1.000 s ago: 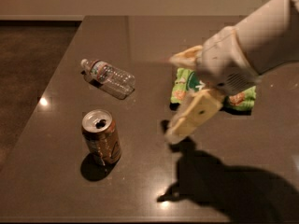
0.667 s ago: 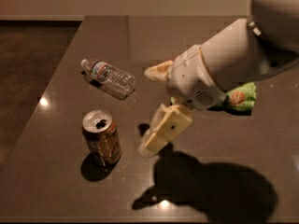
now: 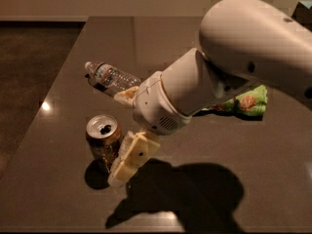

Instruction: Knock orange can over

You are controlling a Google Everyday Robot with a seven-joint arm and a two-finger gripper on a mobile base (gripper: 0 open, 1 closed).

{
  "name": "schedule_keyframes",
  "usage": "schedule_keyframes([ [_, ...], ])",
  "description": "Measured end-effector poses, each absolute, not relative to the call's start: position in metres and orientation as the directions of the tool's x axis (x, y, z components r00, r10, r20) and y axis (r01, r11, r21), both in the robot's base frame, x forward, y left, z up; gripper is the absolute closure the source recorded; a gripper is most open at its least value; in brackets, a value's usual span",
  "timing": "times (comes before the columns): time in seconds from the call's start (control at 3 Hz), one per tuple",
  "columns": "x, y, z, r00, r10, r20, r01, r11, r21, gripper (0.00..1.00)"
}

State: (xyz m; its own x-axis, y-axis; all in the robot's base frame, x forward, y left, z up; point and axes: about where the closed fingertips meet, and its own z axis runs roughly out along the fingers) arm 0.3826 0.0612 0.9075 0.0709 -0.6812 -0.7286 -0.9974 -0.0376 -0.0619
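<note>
The orange can [image 3: 101,141] stands upright on the dark table [image 3: 58,130], near the front left, with its silver top and pull-tab opening facing up. My gripper [image 3: 118,139] is open and low, right against the can's right side. Its lower pale finger [image 3: 130,157] lies along the can's right flank, seemingly touching it. Its upper finger [image 3: 127,94] is behind the can, near the bottle. The white arm reaches in from the upper right.
A clear plastic water bottle [image 3: 111,77] lies on its side behind the can. A green snack bag [image 3: 249,103] lies to the right, partly hidden by the arm. The table's left edge [image 3: 46,89] drops to the floor.
The arm has swung left and down across the table. The gripper has gone from the middle of the table to the can's right side. The can still stands upright.
</note>
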Motion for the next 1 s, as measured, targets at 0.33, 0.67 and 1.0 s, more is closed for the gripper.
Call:
schedule_keyframes([
  [0.33,0.381,0.083,0.901,0.072,-0.672,-0.737,-0.997,-0.059,-0.044,0.26],
  [0.67,0.382,0.089,0.902,0.062,-0.658,-0.75,-0.998,-0.06,-0.03,0.5],
  [1.0,0.39,0.077,0.91,0.04,-0.686,-0.726,-0.999,-0.025,-0.031,0.73],
])
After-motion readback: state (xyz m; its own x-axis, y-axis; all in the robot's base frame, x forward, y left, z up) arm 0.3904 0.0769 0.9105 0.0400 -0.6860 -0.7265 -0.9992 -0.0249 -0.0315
